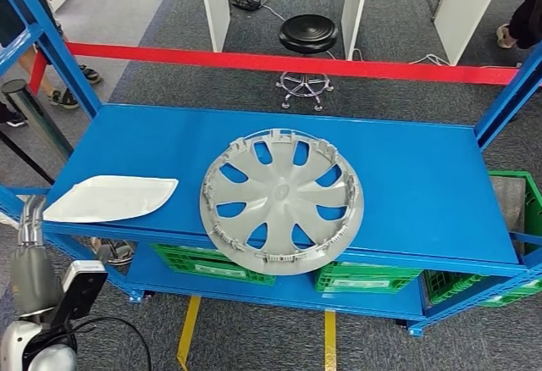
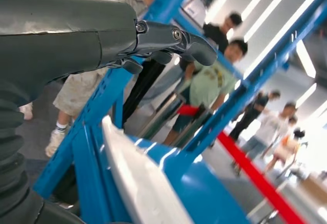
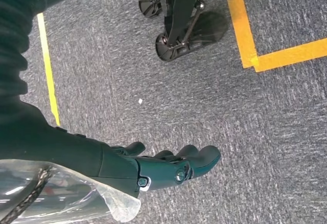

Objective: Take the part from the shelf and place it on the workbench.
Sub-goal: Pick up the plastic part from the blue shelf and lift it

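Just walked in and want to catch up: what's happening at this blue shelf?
Nothing is being handled yet. A grey wheel cover and a white part lie on the blue shelf. The robot's left hand is raised near the white part, holding nothing. Its right hand hangs open over the carpet. People stand behind a red barrier tape.

I see grey carpet floor (image 1: 384, 24) marked with yellow tape lines (image 1: 188, 329). A red barrier tape (image 1: 288, 63) stretches across, a black round stool (image 1: 308, 34) on a chrome base just behind it, between white workbench legs (image 1: 214, 2). Bright strip lights (image 2: 270, 14) run overhead.
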You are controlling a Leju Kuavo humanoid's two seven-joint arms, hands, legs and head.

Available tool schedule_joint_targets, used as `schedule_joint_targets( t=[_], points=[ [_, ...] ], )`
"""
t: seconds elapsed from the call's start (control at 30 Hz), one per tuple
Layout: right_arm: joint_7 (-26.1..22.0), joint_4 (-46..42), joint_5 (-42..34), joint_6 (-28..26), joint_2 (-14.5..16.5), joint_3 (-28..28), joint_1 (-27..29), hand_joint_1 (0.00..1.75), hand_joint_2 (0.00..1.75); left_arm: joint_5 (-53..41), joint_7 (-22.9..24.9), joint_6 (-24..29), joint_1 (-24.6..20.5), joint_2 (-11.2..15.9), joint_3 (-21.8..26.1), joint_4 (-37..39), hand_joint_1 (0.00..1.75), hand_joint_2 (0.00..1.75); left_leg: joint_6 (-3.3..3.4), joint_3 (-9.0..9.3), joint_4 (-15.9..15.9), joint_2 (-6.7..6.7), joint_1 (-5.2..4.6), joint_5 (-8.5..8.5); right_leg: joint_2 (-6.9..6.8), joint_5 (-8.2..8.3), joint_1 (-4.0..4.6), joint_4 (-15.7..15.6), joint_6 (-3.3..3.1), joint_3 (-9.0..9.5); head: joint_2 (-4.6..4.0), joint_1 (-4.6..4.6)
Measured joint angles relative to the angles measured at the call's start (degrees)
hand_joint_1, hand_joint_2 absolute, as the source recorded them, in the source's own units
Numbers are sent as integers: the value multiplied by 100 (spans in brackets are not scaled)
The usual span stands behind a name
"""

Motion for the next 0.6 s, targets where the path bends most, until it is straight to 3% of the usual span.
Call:
schedule_joint_targets(
  t=[0.6],
  points=[
    [24, 85, -506, 207, -31, 819, -87, 0, 175, -689, 2105, -2465, -645, 1335, -369, 574, 0, 175, 0, -1, 0, 10, 0, 0, 6, 0, 0, 0, 0, -2, 0, 0]
  ],
)
